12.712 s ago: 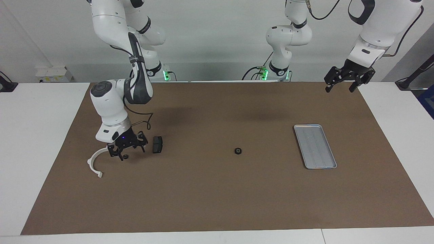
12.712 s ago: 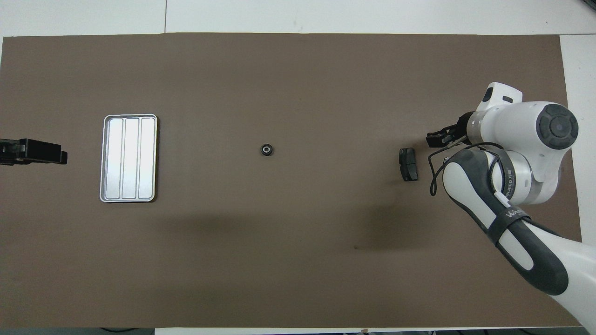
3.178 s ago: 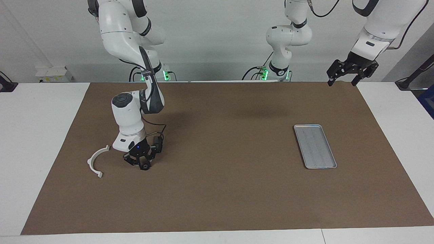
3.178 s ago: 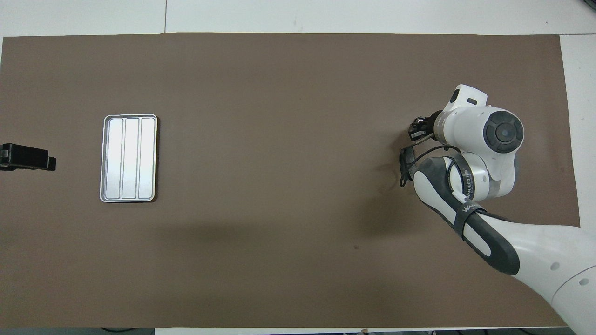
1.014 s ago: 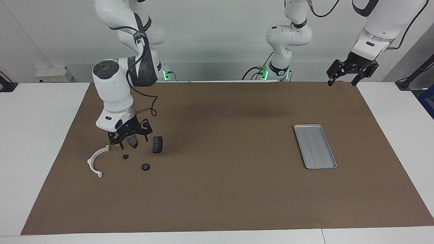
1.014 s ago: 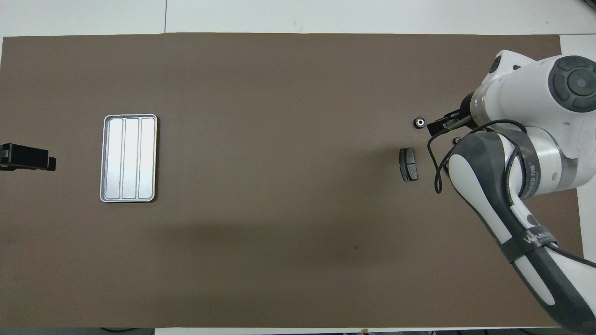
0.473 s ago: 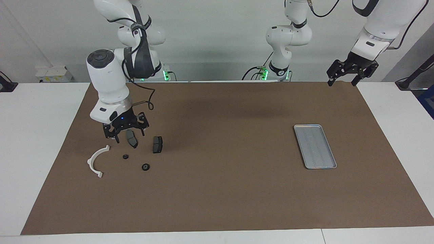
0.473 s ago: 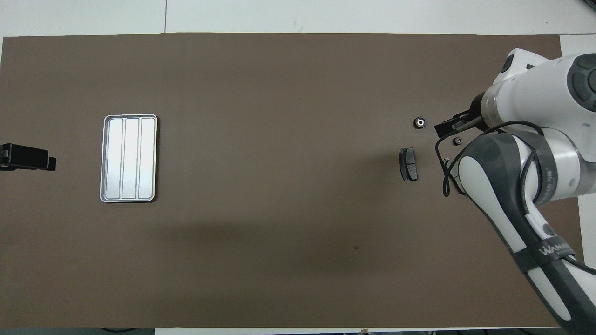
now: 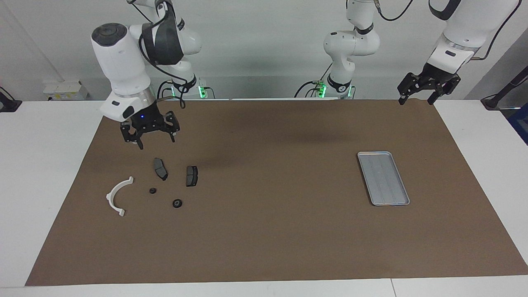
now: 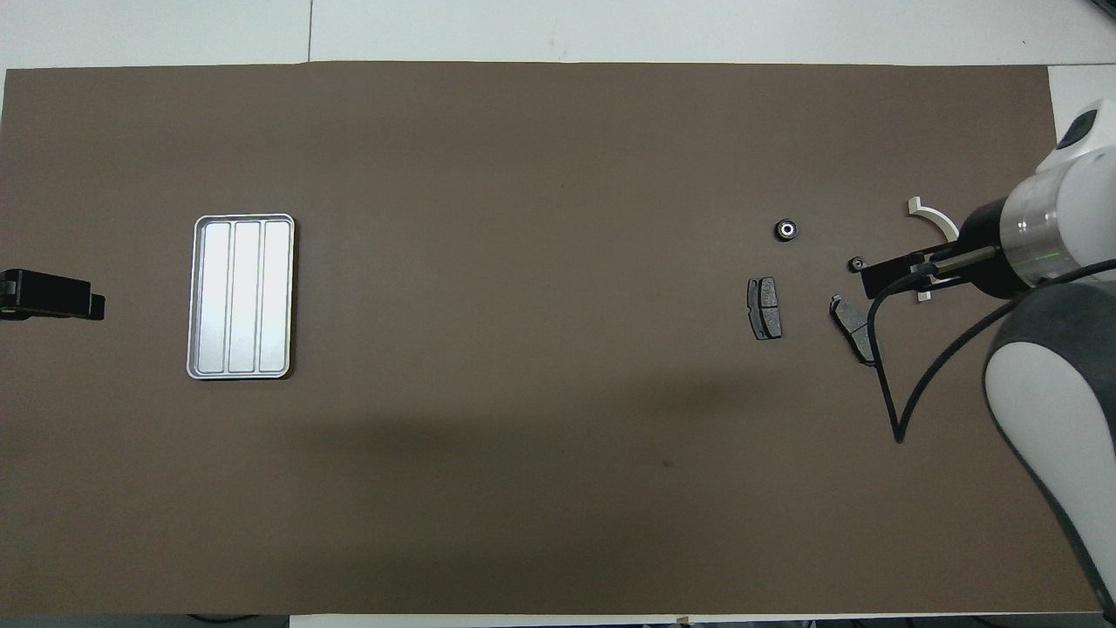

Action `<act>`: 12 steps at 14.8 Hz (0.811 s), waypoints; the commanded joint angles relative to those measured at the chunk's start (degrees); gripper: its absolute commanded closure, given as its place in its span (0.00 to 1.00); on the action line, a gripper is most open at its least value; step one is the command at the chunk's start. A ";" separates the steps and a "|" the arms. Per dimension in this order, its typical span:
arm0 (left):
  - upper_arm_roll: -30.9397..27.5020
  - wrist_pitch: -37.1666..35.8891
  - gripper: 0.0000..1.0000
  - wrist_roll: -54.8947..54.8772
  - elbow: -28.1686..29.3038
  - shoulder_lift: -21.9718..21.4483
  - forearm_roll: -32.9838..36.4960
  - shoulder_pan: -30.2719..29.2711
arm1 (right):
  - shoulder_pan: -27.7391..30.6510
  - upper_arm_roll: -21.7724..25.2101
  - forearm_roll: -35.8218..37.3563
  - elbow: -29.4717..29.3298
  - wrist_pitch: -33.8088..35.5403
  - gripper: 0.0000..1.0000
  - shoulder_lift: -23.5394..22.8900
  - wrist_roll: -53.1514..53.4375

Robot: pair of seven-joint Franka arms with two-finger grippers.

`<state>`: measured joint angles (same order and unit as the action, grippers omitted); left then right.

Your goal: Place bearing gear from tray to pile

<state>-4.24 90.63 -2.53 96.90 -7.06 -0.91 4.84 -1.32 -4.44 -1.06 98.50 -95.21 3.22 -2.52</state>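
From the facing view I judge the placing done: my empty, open right gripper (image 9: pixel 150 134) hangs over the brown mat (image 9: pixel 264 231) above the pile, the small black round bearing gear (image 9: pixel 177 203) lying beside the white curved plastic half-ring (image 9: pixel 116 196), the open left gripper (image 9: pixel 427 88) waiting before the white wall (image 9: pixel 264 49), so next I only retract; overhead, the flat ridged silver-grey metal tray (image 10: pixel 241 296) holds nothing.

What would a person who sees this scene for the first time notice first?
The right tool hangs open and empty over the mat, above a small pile: a white half-ring, two dark pads and two little gears. Toward the left arm's end lies an empty tray; the left tool waits open.
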 commanded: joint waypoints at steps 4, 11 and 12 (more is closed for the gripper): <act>0.11 -0.90 0.00 0.07 -0.05 -0.76 0.03 -0.18 | -0.08 0.40 -1.14 -4.72 12.23 0.00 0.21 5.50; 0.11 -0.90 0.00 0.07 -0.05 -0.76 0.03 -0.18 | 0.01 0.23 0.09 -5.42 15.51 0.00 0.48 8.32; 0.11 -0.90 0.00 0.07 -0.05 -0.76 0.03 -0.18 | 0.01 0.14 1.23 -5.42 12.62 0.00 0.48 7.89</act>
<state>-4.24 90.63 -2.53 96.90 -7.06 -0.91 4.84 -1.32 -4.29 -0.81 93.44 -80.25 3.37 4.96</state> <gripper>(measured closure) 0.000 0.000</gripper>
